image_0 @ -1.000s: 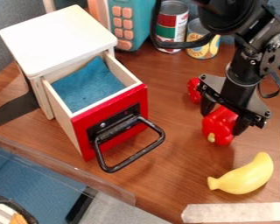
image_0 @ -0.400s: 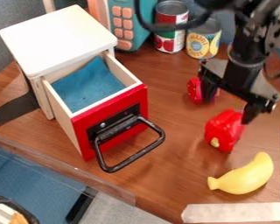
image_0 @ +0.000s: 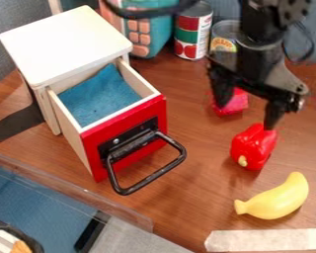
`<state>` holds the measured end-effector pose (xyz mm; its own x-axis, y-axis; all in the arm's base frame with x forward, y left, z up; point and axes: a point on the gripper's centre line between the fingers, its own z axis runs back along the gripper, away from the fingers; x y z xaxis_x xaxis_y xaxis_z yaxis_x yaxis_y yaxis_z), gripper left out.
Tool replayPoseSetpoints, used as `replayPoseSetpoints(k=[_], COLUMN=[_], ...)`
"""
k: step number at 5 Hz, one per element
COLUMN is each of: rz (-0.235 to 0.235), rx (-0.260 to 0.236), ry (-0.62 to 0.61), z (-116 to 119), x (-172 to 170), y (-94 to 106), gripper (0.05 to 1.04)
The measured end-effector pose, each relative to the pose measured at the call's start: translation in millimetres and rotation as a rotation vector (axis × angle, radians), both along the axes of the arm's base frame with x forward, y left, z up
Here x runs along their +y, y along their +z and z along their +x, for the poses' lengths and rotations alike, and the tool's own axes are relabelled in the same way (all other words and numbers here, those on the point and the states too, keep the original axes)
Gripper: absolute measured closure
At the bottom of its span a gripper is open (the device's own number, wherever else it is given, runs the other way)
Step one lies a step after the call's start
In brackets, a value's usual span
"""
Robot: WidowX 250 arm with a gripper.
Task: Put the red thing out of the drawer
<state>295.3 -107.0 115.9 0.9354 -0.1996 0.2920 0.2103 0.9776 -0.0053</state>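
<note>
From where I stand, the job looks as good as done. The drawer (image_0: 146, 112) stands open, with a blue cloth (image_0: 98, 96) inside, and the pepper (image_0: 254, 147), which I take to be the red thing, lies out on the bench (image_0: 197, 197), between the drawer and the right edge, just behind the banana (image_0: 279, 198). There's also a red block (image_0: 232, 105) farther back, under the arm; should that be the one meant, it too is outside the drawer.

The end effector (image_0: 248, 108) is open, its fingers spread and gripping nothing. One fingertip ends right by the pepper's top; whether they touch, I can't tell. All that's left, I'd say, is lifting the arm away without nudging the pepper. Nobody has asked for the drawer to be shut.
</note>
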Motion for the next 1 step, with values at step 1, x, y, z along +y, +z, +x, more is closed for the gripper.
replayPoseSetpoints(k=[1], rz=[-0.011], rx=[0.043], ry=[-0.017], z=[-23.8], x=[8.6], y=[11.8], gripper=[0.077])
